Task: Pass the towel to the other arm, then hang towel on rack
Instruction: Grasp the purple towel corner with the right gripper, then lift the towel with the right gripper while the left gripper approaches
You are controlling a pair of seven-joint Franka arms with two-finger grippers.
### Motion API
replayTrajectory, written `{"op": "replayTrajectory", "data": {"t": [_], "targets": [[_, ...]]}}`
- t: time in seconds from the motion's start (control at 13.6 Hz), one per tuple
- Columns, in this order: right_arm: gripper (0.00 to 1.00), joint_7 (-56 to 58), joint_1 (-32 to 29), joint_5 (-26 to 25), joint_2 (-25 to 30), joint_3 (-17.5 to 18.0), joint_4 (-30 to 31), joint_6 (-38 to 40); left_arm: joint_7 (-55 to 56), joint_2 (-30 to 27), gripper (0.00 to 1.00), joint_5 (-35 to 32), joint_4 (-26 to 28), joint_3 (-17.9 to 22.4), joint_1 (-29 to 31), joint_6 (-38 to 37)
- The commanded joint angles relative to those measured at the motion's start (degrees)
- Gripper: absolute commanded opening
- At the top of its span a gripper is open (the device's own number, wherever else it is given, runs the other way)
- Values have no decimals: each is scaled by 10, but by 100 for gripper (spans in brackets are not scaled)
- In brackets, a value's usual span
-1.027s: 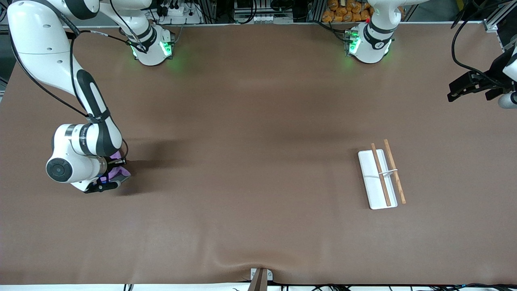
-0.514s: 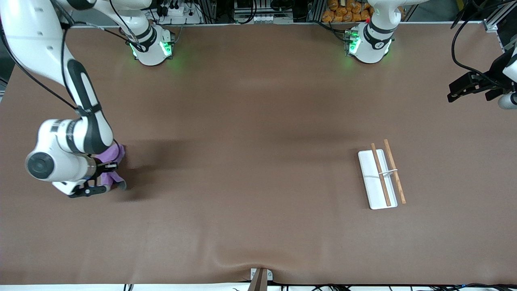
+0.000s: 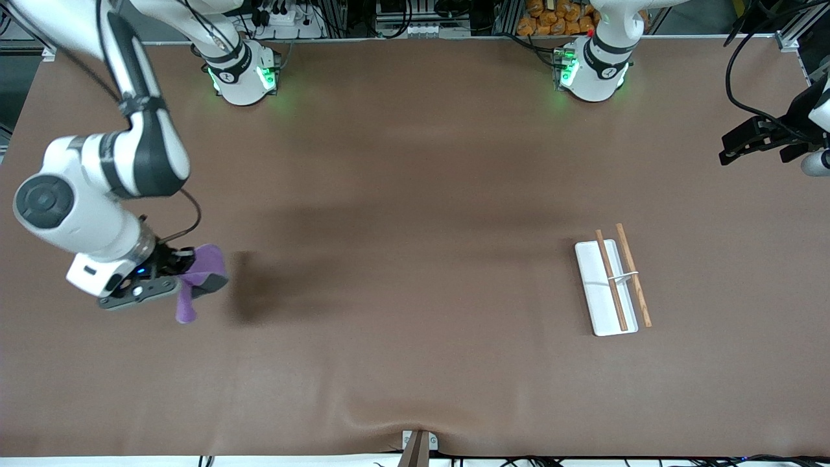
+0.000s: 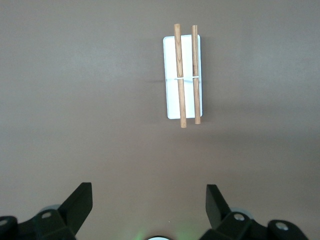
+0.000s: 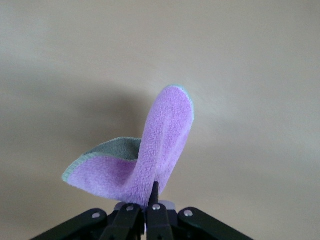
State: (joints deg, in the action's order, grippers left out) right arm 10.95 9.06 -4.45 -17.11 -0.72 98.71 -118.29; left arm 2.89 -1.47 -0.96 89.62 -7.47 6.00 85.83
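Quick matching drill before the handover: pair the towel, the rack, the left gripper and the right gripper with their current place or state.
Things:
1. towel
2. rack
3. left gripper
4. right gripper

States:
A. open, waiting at the left arm's end of the table
B. lying on the table, nothing hung on its rods
C. shut on purple cloth, over the right arm's end of the table
D. pinched at one edge, hanging clear of the table

Pairs: 1-D, 2-B, 3-A, 4-C

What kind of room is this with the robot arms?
Probably a robot lab. Two white robot arms are bolted to a brown covered table; the right gripper holds a fuzzy purple towel, and cables and metal frames crowd the edge.
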Motion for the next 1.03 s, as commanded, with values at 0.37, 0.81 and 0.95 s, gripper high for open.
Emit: {"op": "replayTrajectory", "data": {"t": [0.37, 0.81, 0.95], "targets": [[0, 113, 28, 131, 20, 54, -18, 2, 3, 4, 100, -7, -4, -3, -3, 5], [0, 138, 110, 159, 20, 66, -42, 1, 3, 14, 100, -7, -3, -3, -6, 21], [0, 135, 154, 159, 21, 65, -61, 1, 3, 18, 100, -7, -3, -3, -6, 21]]}}
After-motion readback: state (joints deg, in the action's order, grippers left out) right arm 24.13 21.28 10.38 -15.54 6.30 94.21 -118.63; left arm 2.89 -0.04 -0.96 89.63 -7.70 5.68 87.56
